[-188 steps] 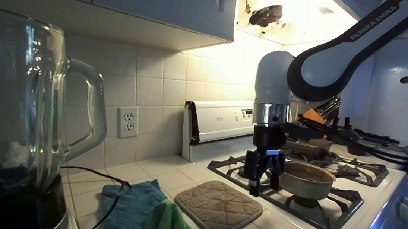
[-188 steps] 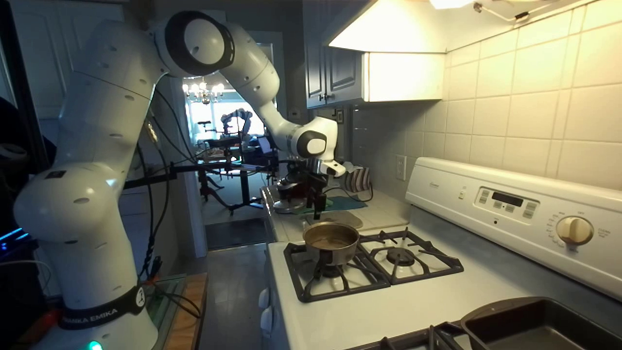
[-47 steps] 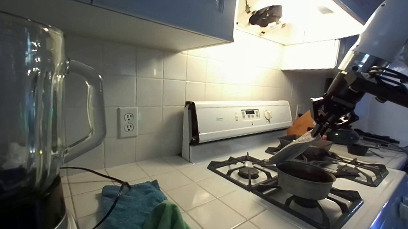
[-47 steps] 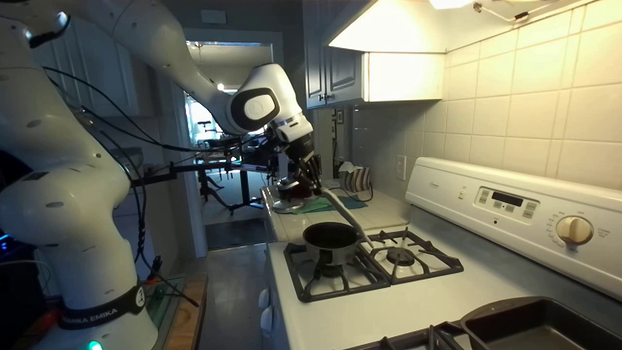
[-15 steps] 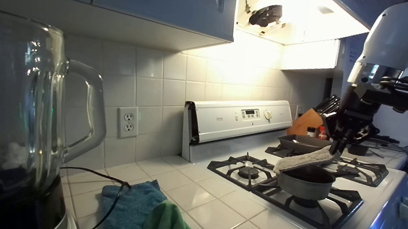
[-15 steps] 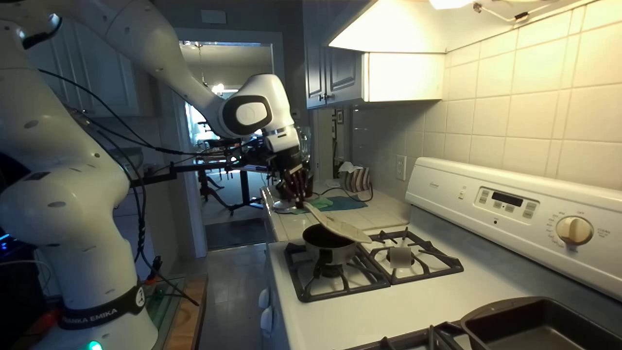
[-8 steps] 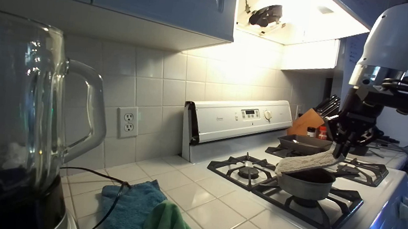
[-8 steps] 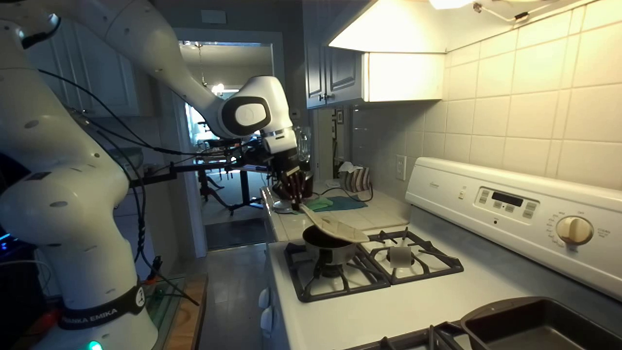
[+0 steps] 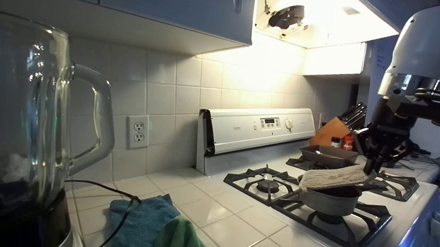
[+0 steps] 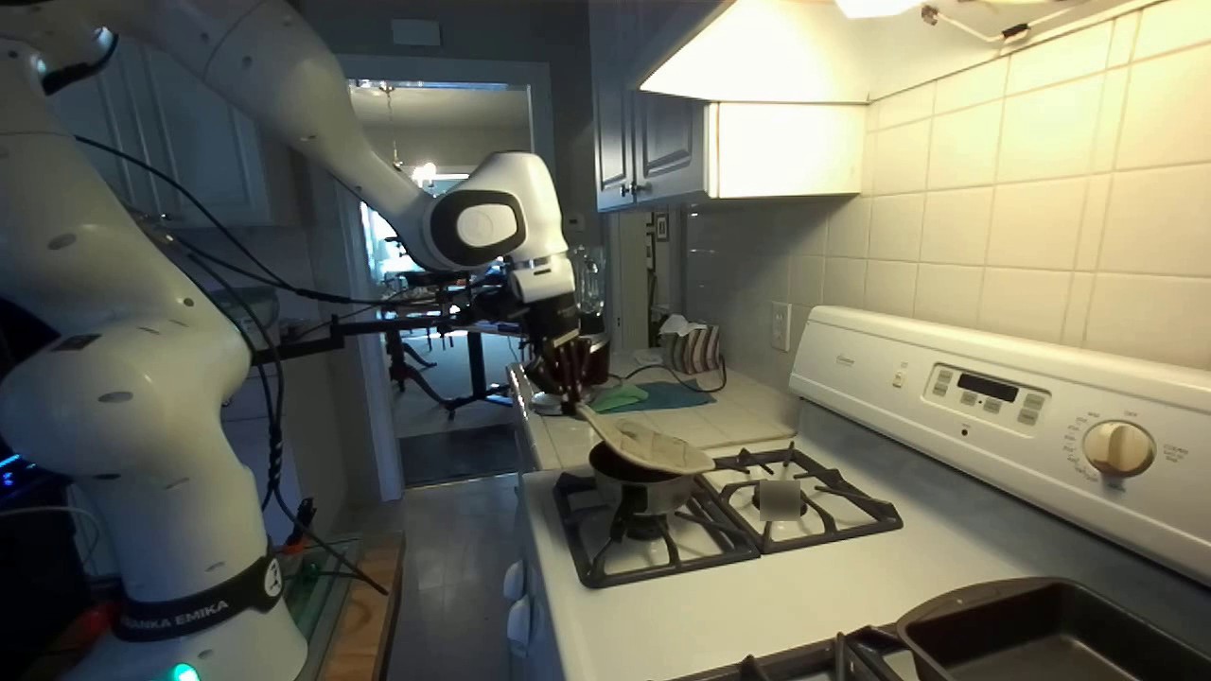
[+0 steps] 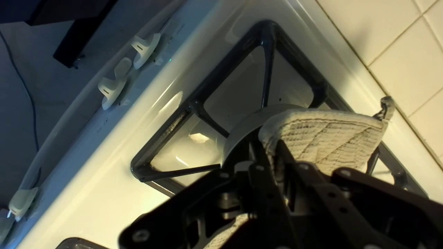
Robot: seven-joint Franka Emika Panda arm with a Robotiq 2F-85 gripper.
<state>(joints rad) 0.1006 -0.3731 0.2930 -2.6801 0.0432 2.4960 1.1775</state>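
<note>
A beige quilted pot holder (image 9: 334, 178) slants down from my gripper (image 9: 373, 168) and lies over part of the pot's opening. By one edge, the pad (image 11: 328, 138) is pinched between the black fingers in the wrist view, so the gripper (image 11: 268, 144) is shut on it. Below stands the small grey pot (image 10: 653, 494), upright on a front burner; its rim seems to touch the pad's underside. The pot's dark handle (image 9: 375, 187) points away beneath the gripper. Much of the pot's inside is hidden by the pad and fingers.
Black grates (image 10: 814, 530) cover the burners around the pot. A dark baking pan (image 10: 1069, 629) stands farther along the stove. A glass blender (image 9: 44, 102), blue towel (image 9: 139, 224) and green cloth (image 9: 181, 236) occupy the counter. Cabinets and a lit hood hang above.
Earlier the pad lay on the counter under my gripper; it was then lifted and hung steeply behind the pot. Now it lies flatter over the pot, the gripper lower and shifted slightly over the last second.
</note>
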